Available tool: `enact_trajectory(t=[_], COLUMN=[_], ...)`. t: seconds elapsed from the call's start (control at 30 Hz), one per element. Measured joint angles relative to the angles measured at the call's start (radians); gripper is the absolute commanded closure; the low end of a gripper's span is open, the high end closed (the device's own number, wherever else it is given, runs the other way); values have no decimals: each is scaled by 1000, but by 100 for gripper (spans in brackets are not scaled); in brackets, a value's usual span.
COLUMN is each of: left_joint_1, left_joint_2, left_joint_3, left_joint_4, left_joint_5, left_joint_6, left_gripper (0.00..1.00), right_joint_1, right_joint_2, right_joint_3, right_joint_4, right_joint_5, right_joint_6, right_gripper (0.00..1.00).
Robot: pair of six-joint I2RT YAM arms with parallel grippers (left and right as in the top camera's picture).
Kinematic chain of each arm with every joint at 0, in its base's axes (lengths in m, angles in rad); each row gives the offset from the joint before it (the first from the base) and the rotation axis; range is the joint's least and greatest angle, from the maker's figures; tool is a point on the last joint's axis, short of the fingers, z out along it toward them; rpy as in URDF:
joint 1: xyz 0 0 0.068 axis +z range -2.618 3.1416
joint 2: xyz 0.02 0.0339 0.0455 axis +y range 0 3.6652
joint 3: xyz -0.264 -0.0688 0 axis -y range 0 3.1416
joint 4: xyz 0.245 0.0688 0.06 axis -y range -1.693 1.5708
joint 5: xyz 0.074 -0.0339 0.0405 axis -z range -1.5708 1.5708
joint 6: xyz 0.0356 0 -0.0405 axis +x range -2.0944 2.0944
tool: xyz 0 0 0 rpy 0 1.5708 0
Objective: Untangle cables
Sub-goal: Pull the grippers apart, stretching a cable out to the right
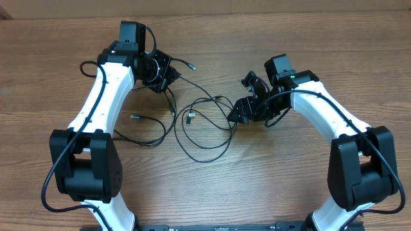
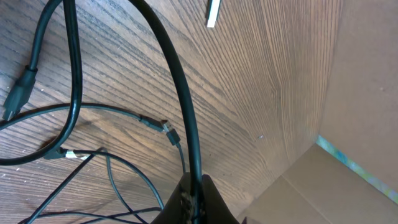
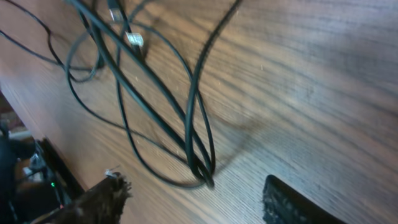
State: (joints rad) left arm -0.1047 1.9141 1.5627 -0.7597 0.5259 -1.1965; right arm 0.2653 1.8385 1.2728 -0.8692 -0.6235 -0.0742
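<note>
Left pincer (image 2: 194, 193) is pinching a cable (image 2: 183, 93); right pincer (image 3: 193, 202) is hanging spread, cable loop (image 3: 202, 171) lying just ahead, nearer it.

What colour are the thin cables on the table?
The cables are black; the overhead view shows it best.

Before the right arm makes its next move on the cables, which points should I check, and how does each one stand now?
1. Left gripper shut on a cable: ok.
2. Right gripper open: ok.
3. Loop lined up between its jaws: ok, lying on the table, not gripped.
4. Cables untangled: not ok, they cross mid-table.
5. Loop belongs to the held cable: cannot tell.
</note>
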Motion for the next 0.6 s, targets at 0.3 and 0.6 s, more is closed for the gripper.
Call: enact_trajectory(t=[0.3,0.6], left_joint_1=[0,0], left_joint_2=[0,0], left_joint_3=[0,0], left_joint_4=[1,5], left_joint_5=[0,0], left_joint_6=[0,0], left_gripper=[96,96], right_joint_1=[64,89], right_joint_2=[0,0], right_joint_3=[-22,-46], right_joint_4=[124,149], right_joint_5=[-9,-8], right_joint_6=[-4,3], right_gripper=[60,96])
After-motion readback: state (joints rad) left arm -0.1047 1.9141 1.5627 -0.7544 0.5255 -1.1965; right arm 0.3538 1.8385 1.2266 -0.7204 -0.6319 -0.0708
